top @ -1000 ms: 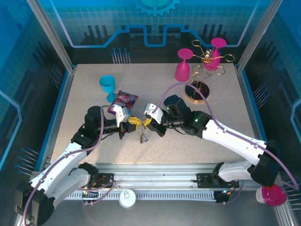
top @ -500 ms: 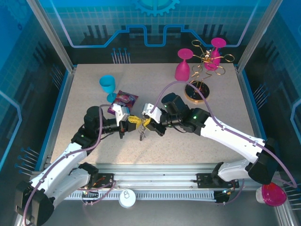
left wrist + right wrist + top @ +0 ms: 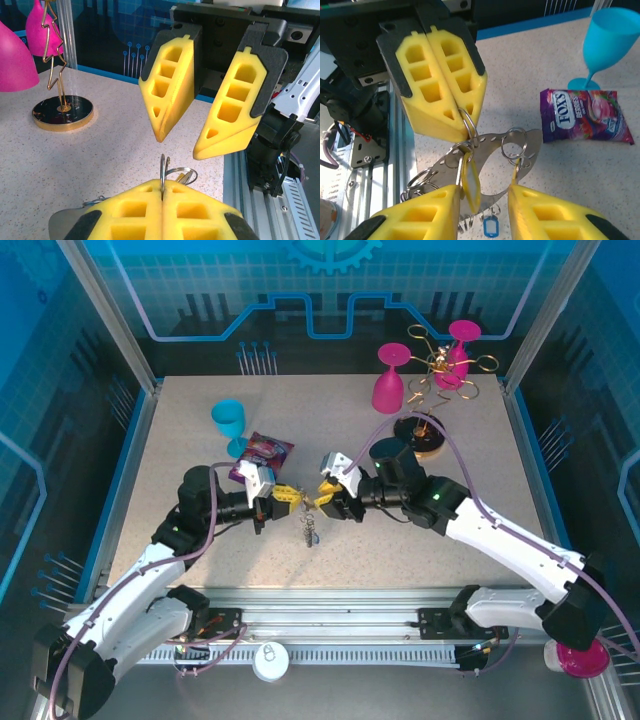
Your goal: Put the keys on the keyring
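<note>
From the top camera, the left gripper and the right gripper meet tip to tip in the middle of the table. The keys hang in a little bunch under the gap between them.

In the left wrist camera, the left gripper has its yellow fingers pressed tight together. A thin ring of the keyring sticks up from between them. The right gripper is just past it, with its fingers spread wide and nothing between them. The gold wire stand is well off to the side.

In the right wrist camera, the keyring is a flat silver crescent. Its long side lies across the gap between the right gripper's spread fingers. The left gripper pinches one small ring at its top. A yellow tag hangs down between the right fingers, and a small blue tag hangs lower. A sweet bag lies apart on the table, near a blue cup.

The keyring is straight in front of the right gripper, so that arm looks like the one to move next
</note>
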`<state>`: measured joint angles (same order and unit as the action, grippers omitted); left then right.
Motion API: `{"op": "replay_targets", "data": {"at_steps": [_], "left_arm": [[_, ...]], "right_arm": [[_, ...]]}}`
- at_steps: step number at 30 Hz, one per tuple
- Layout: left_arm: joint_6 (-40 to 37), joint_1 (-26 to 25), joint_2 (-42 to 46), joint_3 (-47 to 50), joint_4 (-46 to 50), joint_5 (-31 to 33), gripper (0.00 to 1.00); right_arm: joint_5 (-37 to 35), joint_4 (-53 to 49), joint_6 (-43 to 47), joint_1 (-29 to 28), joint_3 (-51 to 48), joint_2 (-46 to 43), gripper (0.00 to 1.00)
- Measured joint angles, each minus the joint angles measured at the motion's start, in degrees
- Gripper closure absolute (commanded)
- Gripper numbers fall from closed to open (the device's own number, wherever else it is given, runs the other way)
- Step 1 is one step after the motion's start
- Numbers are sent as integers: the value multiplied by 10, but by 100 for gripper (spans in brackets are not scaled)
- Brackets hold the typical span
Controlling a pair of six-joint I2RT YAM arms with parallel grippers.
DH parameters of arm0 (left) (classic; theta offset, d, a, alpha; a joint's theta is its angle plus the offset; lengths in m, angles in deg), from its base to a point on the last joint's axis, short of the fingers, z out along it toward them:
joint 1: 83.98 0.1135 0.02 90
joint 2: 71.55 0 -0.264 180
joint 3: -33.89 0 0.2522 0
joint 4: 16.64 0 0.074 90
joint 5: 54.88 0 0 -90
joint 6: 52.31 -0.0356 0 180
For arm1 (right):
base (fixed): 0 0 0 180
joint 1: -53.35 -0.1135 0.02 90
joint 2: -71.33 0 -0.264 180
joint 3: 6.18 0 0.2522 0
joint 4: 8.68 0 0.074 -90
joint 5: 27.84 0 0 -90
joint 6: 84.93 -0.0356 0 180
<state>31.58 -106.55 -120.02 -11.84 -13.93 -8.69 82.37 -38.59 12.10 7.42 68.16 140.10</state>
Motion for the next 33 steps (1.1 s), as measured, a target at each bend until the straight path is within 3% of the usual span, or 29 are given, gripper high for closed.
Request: {"op": "replay_targets", "data": {"at_steps": [16,19,21,24,27,33], "left_arm": [[0,0,-3,0,0,-22,100],[0,0,-3,0,1,-22,100],[0,0,-3,0,2,-22,100],[0,1,-3,0,1,-22,100],[-2,1,-3,0,4,-20,84],[-46,0,-3,-12,52,-10,83]], "right_arm": [[63,49,-10,0,0,41,84],[73,51,-10,0,1,46,90],[78,51,-10,3,2,48,100],[85,50,-6,6,3,49,100],[85,33,3,6,12,52,100],[64,-88,64,2,85,79,100]]}}
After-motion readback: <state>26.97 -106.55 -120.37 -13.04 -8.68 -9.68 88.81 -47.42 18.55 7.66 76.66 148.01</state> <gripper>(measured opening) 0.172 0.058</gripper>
